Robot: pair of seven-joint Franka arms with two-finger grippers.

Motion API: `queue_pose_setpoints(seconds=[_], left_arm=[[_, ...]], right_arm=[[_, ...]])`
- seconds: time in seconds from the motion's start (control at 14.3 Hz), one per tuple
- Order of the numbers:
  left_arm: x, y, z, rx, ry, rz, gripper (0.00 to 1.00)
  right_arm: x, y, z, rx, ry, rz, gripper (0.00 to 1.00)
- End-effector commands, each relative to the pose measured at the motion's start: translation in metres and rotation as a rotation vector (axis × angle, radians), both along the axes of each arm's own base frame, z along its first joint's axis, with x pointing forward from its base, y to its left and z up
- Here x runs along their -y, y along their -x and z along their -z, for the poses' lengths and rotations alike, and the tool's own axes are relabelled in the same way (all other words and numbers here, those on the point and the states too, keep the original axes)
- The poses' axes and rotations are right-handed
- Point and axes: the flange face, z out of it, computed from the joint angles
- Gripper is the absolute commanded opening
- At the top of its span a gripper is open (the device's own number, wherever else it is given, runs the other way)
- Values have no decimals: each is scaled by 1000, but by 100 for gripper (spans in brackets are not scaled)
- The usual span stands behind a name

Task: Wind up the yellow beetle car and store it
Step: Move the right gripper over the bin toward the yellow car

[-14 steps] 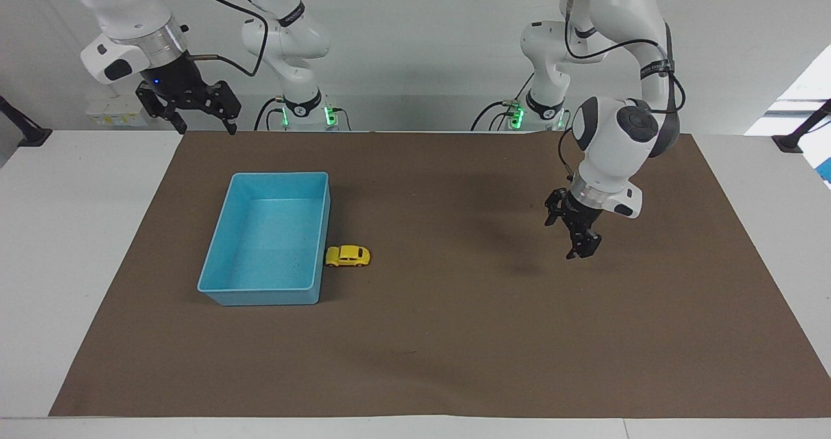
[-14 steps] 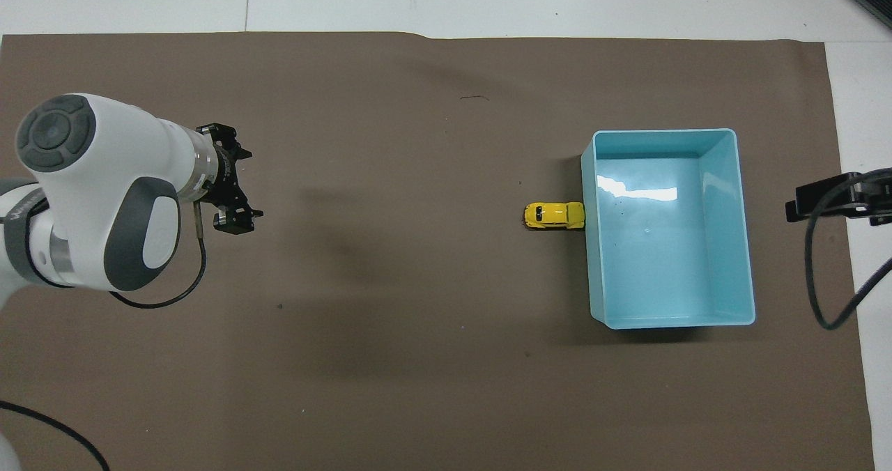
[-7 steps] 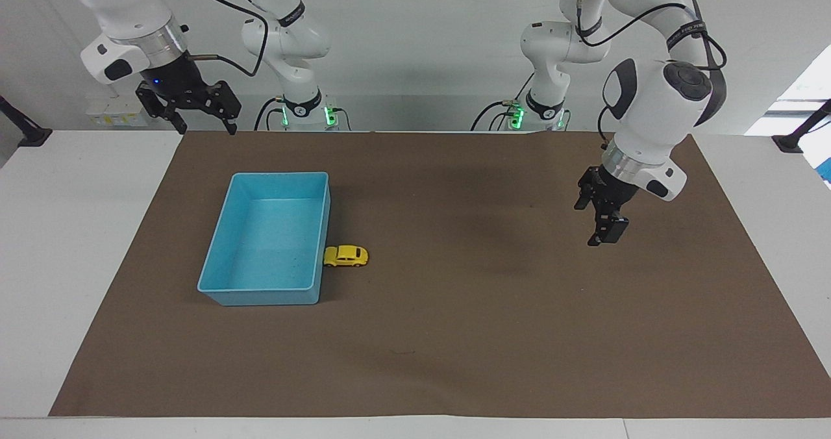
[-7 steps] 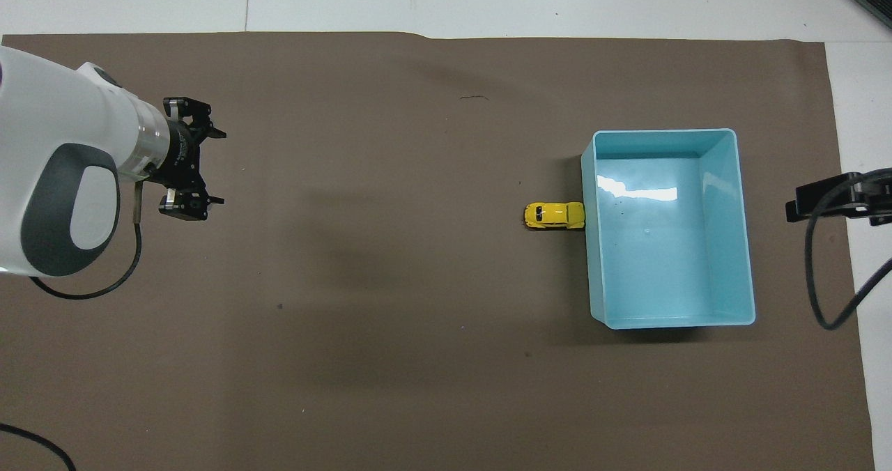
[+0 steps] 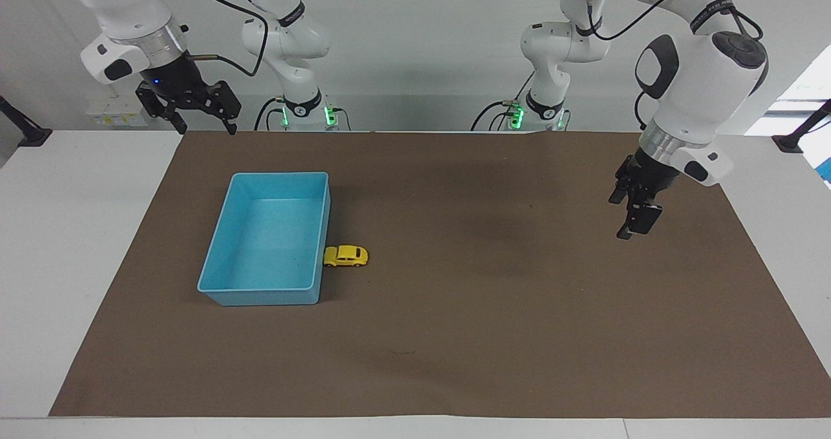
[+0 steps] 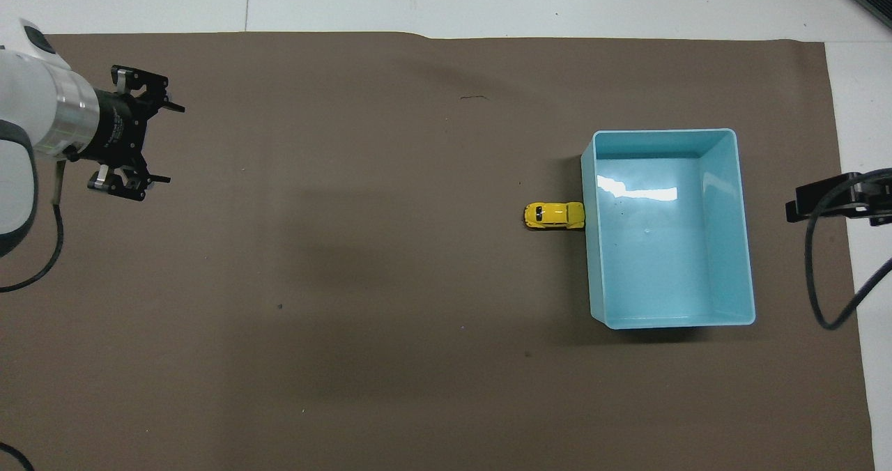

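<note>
Facing view: Over the last second the left hand (image 5: 628, 215) has travelled from mid-mat toward the left arm's end of the surface (image 5: 84, 244) and has risen slightly. It is released and carries nothing. The yellow beetle car (image 5: 346, 256) has shifted only a trace and rests on its wheels on the brown mat (image 5: 493, 335), one end touching the blue bin's (image 5: 224, 231) side wall. The right hand (image 5: 188, 111) waits, released and unmoved, over the mat's edge nearest the robots. Judgement: the left arm is withdrawing, so the car has probably run its course and storing remains; the bin is empty.

Overhead view: The left hand (image 6: 129, 140) now sits close to the mat's (image 6: 390, 262) edge, well apart from the car (image 6: 555, 215). The car is a small, rounded, glossy shell with dark windows. The bin (image 6: 742, 234) is rectangular, smooth plastic, with a reflective floor and thin upright walls. The mat is matte, flat paper-like sheet. The right hand is visible at the far right edge here.
</note>
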Motion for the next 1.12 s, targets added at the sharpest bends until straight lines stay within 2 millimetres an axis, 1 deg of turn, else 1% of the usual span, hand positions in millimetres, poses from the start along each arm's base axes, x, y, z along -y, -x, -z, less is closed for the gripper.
queue_pose_setpoints(seconds=[0.0, 0.07, 0.14, 0.21, 0.35, 0.42, 0.49, 0.56, 0.63, 0.7, 0.77, 0.84, 0.98, 1.05], left_arm=[[-13, 4, -14, 13, -36, 142, 100], [-21, 3, -15, 20, -47, 183, 100], [-24, 5, -20, 33, -57, 230, 100], [-26, 6, -23, 47, -71, 303, 100], [-33, 7, -24, 64, -103, 468, 100], [-35, 7, -25, 75, -119, 566, 100], [-36, 7, -25, 83, -135, 654, 100], [-46, 7, -25, 83, -145, 719, 100], [-49, 10, -26, 81, -155, 781, 100], [-53, 12, -29, 83, -165, 854, 100], [-61, 15, -33, 82, -174, 920, 100], [-67, 21, -39, 82, -180, 992, 100], [-72, 32, -46, 52, -192, 1104, 100], [-73, 38, -56, 30, -246, 1163, 100]], right_arm=[[9, 7, -2, -3, 8, 28, 100], [9, 11, 2, -12, 8, 36, 100], [5, 13, 3, -9, 9, 39, 100], [1, 14, 6, -15, 11, 89, 100], [-10, 16, 9, -21, 20, 244, 100], [-24, 16, 10, -18, 22, 301, 100], [-30, 15, 10, -14, 24, 373, 100], [-38, 14, 12, -17, 28, 448, 100], [-50, 12, 15, -24, 31, 515, 100], [-58, 11, 18, -29, 36, 603, 100], [-69, 9, 21, -28, 39, 672, 100], [-74, 7, 27, -34, 41, 762, 100], [-95, 4, 35, -33, 43, 926, 100], [-101, 3, 40, -29, 41, 974, 100]])
